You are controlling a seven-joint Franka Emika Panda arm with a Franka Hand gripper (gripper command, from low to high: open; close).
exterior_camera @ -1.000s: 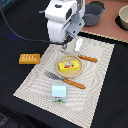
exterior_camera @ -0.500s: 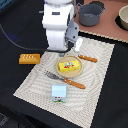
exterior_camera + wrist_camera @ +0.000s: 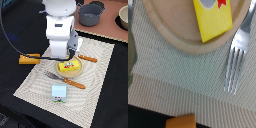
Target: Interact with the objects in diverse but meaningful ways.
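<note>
1. The yellow packet (image 3: 68,66), with its red mark, lay flat on the round plate (image 3: 80,73) at the centre of the exterior frame; the orange block (image 3: 29,59) sat at middle left, off the woven placemat (image 3: 35,80) on the dark table, and the light-blue and white carton (image 3: 59,92) stood in the lower centre, on the placemat.
2. The arm's white body filled the upper centre, low over the placemat's far-centre part, and hid the gripper, so I could not tell how the jaws stood (neither view showed a finger).
3. The step in hand seemed to be an approach between objects, nothing visibly held. The next move would call for committing to one target, probably the packet or the block, and lining up squarely over it before descending.
4. The wrist view showed what the exterior could not: the packet (image 3: 214,19) close up on the plate rim (image 3: 175,42), the fork (image 3: 235,62) tines just beside it, and the block's edge (image 3: 180,121) at bottom centre.
5. Only the exterior view showed the carton, the knife (image 3: 87,58) and the grey pot (image 3: 92,13) at upper right.
</note>
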